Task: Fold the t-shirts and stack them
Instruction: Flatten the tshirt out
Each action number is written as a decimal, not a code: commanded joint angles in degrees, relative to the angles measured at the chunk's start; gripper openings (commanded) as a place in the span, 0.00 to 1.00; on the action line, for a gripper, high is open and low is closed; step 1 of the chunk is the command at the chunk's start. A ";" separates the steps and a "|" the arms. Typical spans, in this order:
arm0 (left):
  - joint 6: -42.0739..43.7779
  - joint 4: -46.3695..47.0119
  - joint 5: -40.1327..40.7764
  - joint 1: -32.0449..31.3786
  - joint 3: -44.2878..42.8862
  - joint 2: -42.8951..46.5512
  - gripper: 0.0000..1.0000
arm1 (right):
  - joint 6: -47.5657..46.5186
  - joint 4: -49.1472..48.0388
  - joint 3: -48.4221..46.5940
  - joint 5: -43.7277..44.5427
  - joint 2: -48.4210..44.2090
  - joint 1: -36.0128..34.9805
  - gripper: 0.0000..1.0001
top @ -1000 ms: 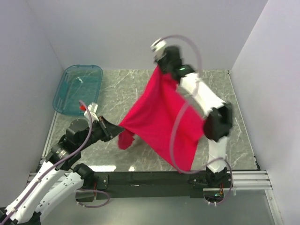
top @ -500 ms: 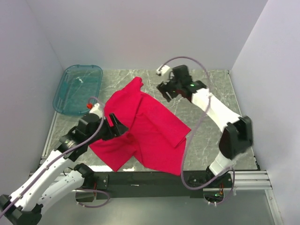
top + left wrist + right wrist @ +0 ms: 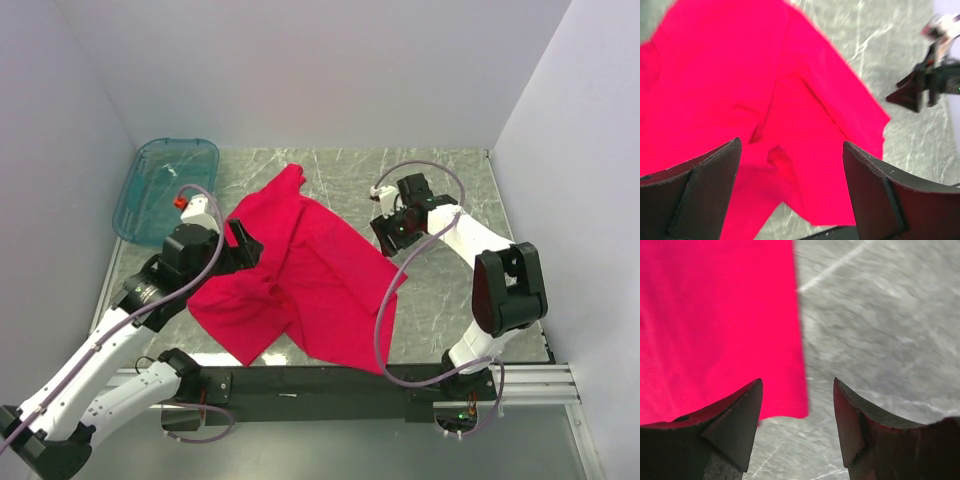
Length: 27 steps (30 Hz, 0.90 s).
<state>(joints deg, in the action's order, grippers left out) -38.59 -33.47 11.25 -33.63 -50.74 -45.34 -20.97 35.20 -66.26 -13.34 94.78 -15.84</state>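
the red t-shirt (image 3: 320,290) lies rumpled and unfolded on the marble table (image 3: 450,300); left gripper (image 3: 791,144) and right gripper (image 3: 797,380) both gape empty, so all folding remains.

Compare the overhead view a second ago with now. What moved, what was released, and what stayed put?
Both grippers let go of the red t-shirt, which dropped and lies rumpled on the table. The right gripper came down toward the near side, open over the shirt's right edge; the left gripper hovers open over it. The teal tub stayed put.
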 commanded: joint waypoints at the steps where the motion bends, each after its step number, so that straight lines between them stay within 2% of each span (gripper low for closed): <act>1: 3.87 4.38 2.29 -0.12 -3.40 3.06 0.88 | 0.67 -0.22 0.69 -1.95 1.36 0.37 0.65; 8: 2.73 3.77 2.29 -0.12 -0.60 9.47 0.88 | 0.93 0.92 -0.62 -0.81 7.25 0.37 0.63; 14: 0.97 3.06 1.50 -0.12 1.61 13.69 0.89 | 0.76 0.83 1.13 0.25 7.70 0.45 0.60; 20: -0.70 2.97 1.32 -0.21 2.75 15.89 0.89 | -1.09 3.55 3.07 -2.82 8.75 0.45 0.39; 23: -1.22 3.15 1.06 -0.12 3.19 16.51 0.89 | -1.62 4.44 2.89 -2.66 8.75 0.45 0.24; 24: -1.31 3.15 1.06 -0.12 3.28 16.51 0.89 | -1.62 4.35 2.80 -2.04 8.67 0.45 0.15; 25: -1.40 3.06 1.15 -0.12 3.37 16.51 0.89 | -1.62 3.65 2.45 -1.25 8.32 0.72 0.10; 27: -1.40 2.80 1.15 -0.12 3.19 16.60 0.89 | -1.70 2.86 1.67 2.87 7.26 1.16 0.00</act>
<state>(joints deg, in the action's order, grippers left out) -39.03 -31.33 12.34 -33.63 -47.79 -29.30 -22.17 37.28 -64.38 -14.26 103.04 -15.16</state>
